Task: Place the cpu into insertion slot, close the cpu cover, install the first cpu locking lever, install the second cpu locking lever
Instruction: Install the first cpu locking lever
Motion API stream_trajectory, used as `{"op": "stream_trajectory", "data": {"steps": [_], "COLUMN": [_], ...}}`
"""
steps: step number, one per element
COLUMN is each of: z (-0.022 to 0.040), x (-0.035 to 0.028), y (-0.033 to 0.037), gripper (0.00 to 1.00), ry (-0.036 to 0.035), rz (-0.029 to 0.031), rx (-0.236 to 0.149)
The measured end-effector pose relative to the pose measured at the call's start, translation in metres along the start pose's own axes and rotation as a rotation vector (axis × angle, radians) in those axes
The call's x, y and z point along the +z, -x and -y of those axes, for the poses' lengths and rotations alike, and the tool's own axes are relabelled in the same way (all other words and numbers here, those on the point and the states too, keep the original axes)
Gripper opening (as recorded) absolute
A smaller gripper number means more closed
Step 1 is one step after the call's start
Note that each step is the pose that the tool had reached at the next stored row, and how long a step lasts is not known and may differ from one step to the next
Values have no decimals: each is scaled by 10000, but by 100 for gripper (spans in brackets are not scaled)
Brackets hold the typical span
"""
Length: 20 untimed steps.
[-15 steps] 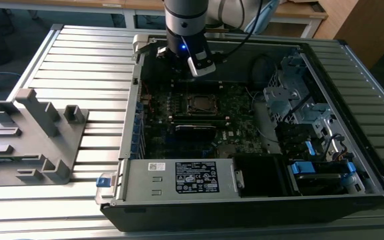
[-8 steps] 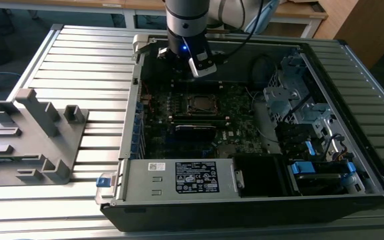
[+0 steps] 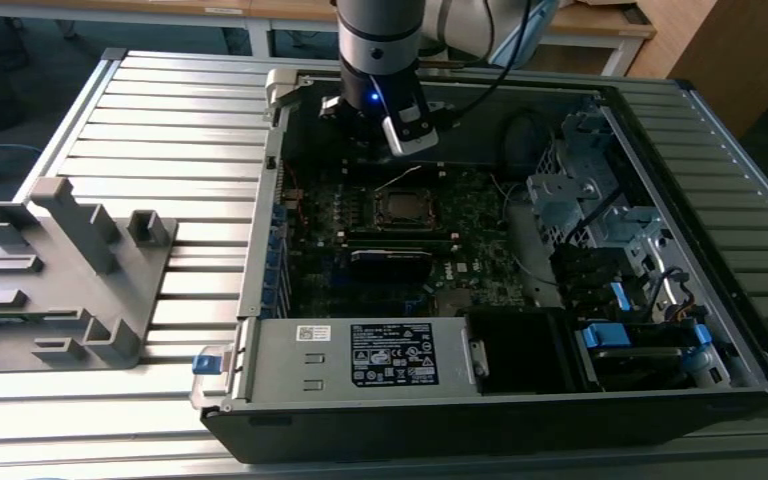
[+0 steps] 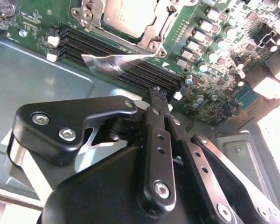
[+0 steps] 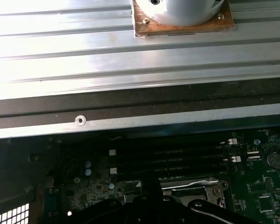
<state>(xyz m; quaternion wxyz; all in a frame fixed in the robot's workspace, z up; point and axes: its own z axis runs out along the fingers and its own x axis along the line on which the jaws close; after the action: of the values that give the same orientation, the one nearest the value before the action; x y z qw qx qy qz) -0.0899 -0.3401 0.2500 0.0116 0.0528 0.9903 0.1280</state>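
Table [image 3: 171,120], edge at the exterior view's left: a grey fixture [image 3: 64,270]. Mid-table I see the open computer case [image 3: 491,425] holding the motherboard [image 3: 484,270], with the cpu [image 4: 128,16] seated in the insertion slot [image 3: 379,208] under the flat cpu cover [image 4: 155,38]. My gripper [image 4: 157,93] hangs beside the slot, fingers pressed together, empty.

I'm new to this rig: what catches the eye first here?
An open computer case lies on a slatted table, its green motherboard bare. The arm hangs over the board, its gripper near the silver cpu. A grey fixture sits at the exterior view's left.
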Motion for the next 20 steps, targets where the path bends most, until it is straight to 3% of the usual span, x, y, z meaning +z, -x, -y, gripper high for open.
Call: {"op": "stream_trajectory", "data": {"steps": [20], "z": [2], "x": [22], "y": [37], "gripper": [10], "ry": [0], "rz": [-3], "rx": [-1]}}
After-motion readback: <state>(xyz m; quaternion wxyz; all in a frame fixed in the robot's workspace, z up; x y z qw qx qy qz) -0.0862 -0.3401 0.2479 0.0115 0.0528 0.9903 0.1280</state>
